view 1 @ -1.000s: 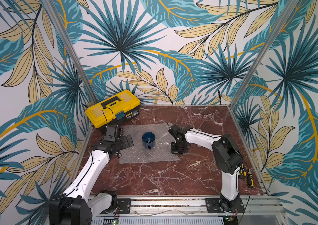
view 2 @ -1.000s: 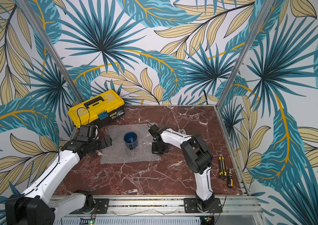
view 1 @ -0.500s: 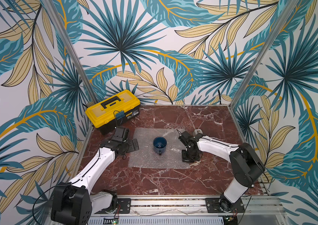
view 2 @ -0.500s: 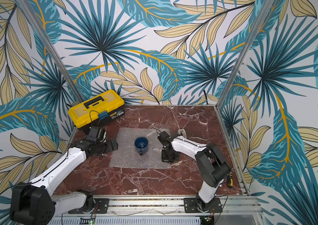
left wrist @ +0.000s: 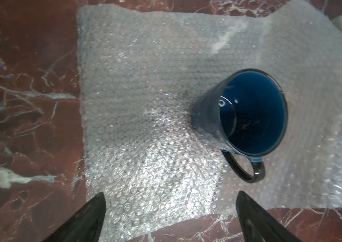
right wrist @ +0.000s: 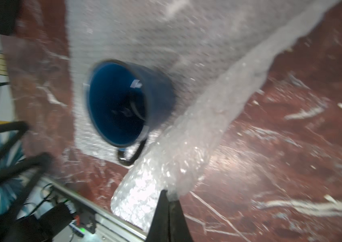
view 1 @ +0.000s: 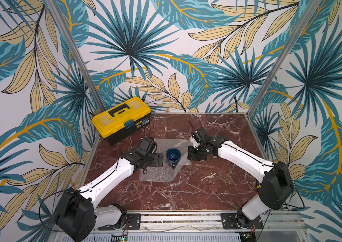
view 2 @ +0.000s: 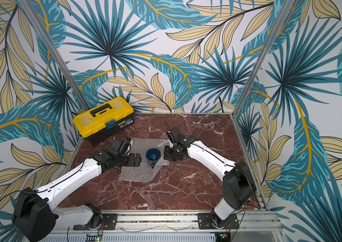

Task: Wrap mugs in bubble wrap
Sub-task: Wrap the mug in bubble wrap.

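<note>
One mug [view 1: 173, 156], upright on bubble wrap [view 1: 157, 176], just ahead of spread-open left gripper [left wrist: 170, 193]; right gripper [right wrist: 169, 198] pinches lifted wrap edge. Risk: tugging could drag or topple mug.

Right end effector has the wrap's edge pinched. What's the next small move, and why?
Probably carry the right end effector across toward the mug, draping the pinched flap over its rim. It is shut on a raised edge of the bubble wrap, the mug stands upright and uncovered on the sheet, and the left end effector is open, holding nothing.
</note>
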Controlling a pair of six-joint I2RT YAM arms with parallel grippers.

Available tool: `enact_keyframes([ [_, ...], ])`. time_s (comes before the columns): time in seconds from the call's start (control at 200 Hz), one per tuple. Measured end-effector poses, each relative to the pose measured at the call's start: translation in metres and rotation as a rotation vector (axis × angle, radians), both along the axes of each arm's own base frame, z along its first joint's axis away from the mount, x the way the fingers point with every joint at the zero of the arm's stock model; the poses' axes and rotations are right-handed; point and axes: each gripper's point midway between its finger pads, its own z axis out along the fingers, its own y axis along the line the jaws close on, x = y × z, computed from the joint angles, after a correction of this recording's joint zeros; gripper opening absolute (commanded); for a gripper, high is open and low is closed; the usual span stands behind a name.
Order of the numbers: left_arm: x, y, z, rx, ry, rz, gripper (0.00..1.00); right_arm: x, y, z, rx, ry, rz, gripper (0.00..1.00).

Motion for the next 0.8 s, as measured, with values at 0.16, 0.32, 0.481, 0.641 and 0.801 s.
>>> enact_keyframes([
  [0.16, 0.0, -0.025, 0.01, -0.053, -0.047, -0.086, 0.98, 0.02, 0.041, 0.012, 0.095, -0.025, 0.052, 0.0],
  [0.32, 0.003, -0.043, 0.019, -0.102, -0.089, -0.146, 0.98, 0.034, 0.063, -0.001, 0.116, 0.006, 0.07, 0.0],
  [0.481, 0.007, -0.054, 0.015, -0.117, -0.094, -0.177, 0.98, 0.04, 0.073, -0.009, 0.128, 0.027, 0.076, 0.0],
  [0.641, 0.012, -0.058, -0.001, -0.1, -0.072, -0.185, 0.98, 0.041, 0.076, -0.007, 0.139, 0.029, 0.078, 0.0],
  [0.801, 0.019, -0.055, -0.029, -0.038, -0.026, -0.161, 0.98, 0.041, 0.078, -0.006, 0.147, 0.037, 0.078, 0.0],
])
